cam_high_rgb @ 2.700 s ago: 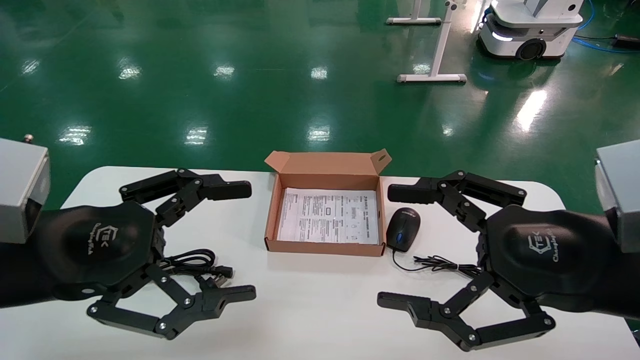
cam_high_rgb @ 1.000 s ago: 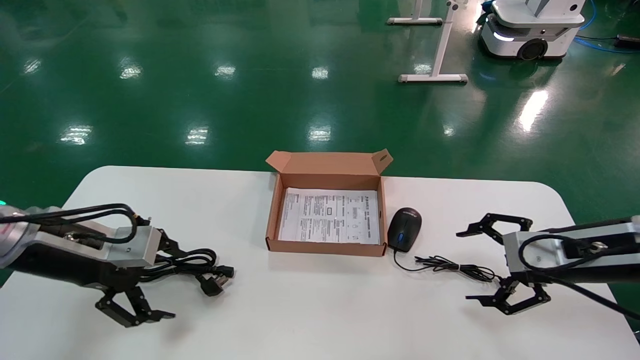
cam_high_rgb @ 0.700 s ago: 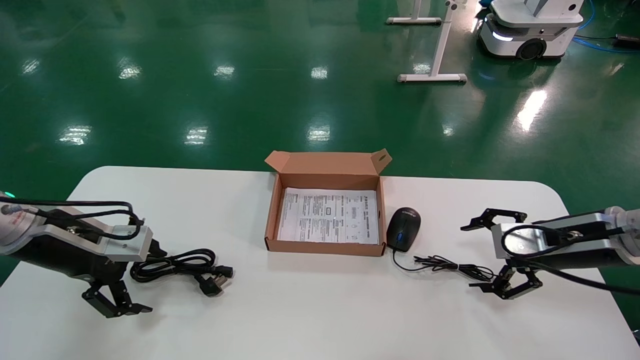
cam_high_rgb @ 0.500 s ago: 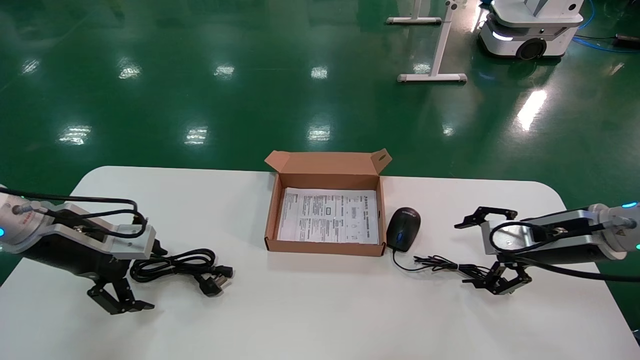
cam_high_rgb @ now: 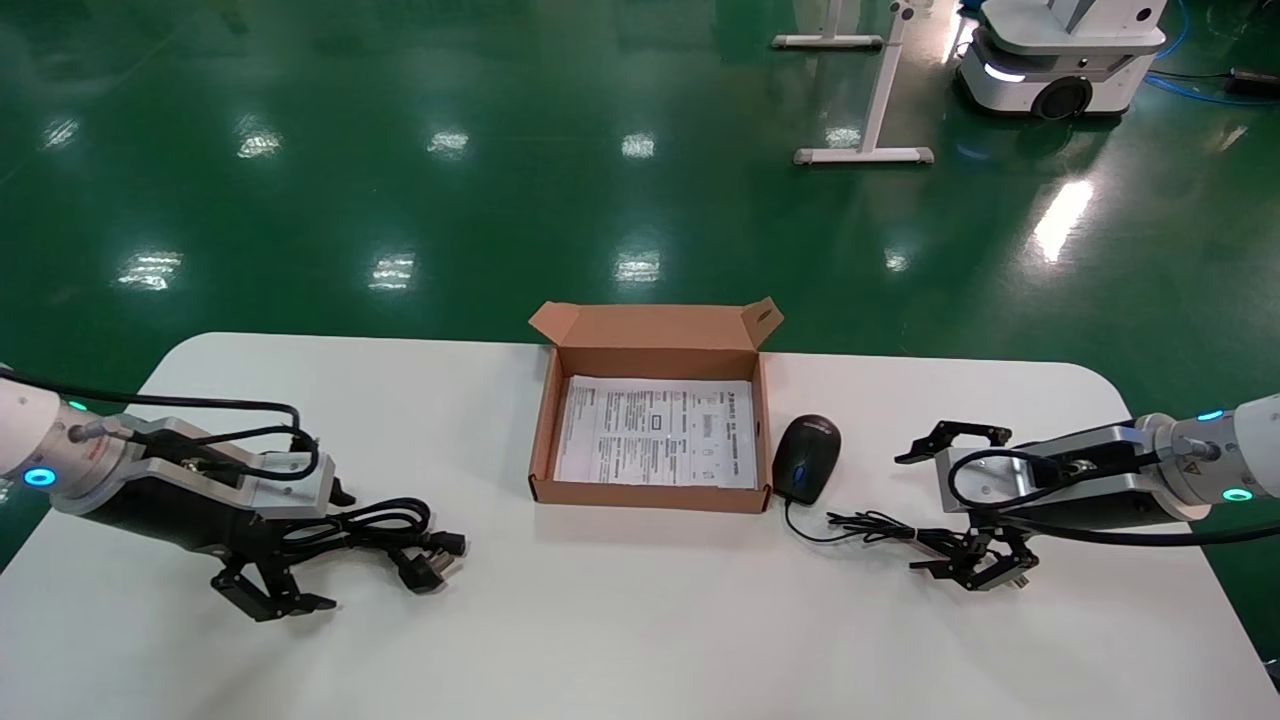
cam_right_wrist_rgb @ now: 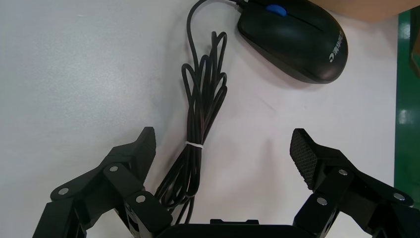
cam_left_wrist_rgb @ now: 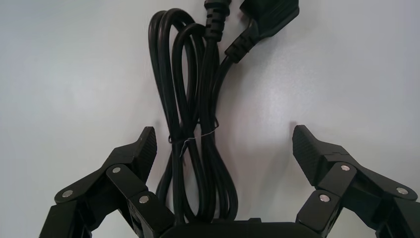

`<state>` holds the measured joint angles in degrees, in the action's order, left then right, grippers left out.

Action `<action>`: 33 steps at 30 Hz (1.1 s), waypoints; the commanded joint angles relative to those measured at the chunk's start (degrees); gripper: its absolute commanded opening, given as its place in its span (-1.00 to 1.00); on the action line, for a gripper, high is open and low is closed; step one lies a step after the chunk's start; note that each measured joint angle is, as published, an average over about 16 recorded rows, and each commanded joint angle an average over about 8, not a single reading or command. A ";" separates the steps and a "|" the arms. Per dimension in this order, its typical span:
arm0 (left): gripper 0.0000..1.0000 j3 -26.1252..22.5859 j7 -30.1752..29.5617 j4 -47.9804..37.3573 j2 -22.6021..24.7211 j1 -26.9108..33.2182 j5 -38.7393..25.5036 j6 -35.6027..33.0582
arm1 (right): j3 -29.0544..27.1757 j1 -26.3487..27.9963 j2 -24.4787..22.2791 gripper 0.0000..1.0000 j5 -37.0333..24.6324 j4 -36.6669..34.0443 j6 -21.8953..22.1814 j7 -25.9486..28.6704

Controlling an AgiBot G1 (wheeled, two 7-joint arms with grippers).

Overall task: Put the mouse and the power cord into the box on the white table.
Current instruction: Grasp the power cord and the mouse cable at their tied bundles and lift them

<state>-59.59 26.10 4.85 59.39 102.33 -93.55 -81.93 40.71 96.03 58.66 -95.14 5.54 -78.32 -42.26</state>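
Observation:
The brown box (cam_high_rgb: 648,495) lies open at the back middle of the white table (cam_high_rgb: 620,620), with a printed sheet inside. The black mouse (cam_high_rgb: 806,458) (cam_right_wrist_rgb: 292,37) sits just right of the box, and its thin wire (cam_high_rgb: 880,528) (cam_right_wrist_rgb: 200,114) trails right. My right gripper (cam_high_rgb: 908,512) (cam_right_wrist_rgb: 222,136) is open, and the wire's tied bundle lies between its fingers near one of them. The coiled power cord (cam_high_rgb: 375,525) (cam_left_wrist_rgb: 195,134) lies at the left, plug (cam_high_rgb: 430,565) towards the centre. My left gripper (cam_high_rgb: 335,550) (cam_left_wrist_rgb: 223,136) is open astride the coil's end.
Green floor lies beyond the table's far edge. A white mobile robot base (cam_high_rgb: 1060,60) and a white stand's feet (cam_high_rgb: 865,155) are far behind. The table's left and right rounded corners lie close to both arms.
Both arms dropped from close under the camera to table height. In the last second the left gripper slid right over the cord's coil and the right gripper slid left over the mouse wire.

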 commanded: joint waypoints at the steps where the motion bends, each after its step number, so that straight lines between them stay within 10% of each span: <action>1: -1.00 -0.03 0.56 -0.89 0.31 0.07 -0.02 0.23 | 0.11 0.26 0.33 -1.00 -0.20 -0.87 0.24 -0.24; 33: -1.00 0.18 0.06 0.37 -0.14 -0.09 0.27 -0.19 | -0.07 -0.09 -0.11 -1.00 0.10 0.32 -0.08 -0.07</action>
<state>-59.41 26.17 5.21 59.25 102.24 -93.29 -82.11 40.64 95.94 58.55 -95.04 5.84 -78.40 -42.32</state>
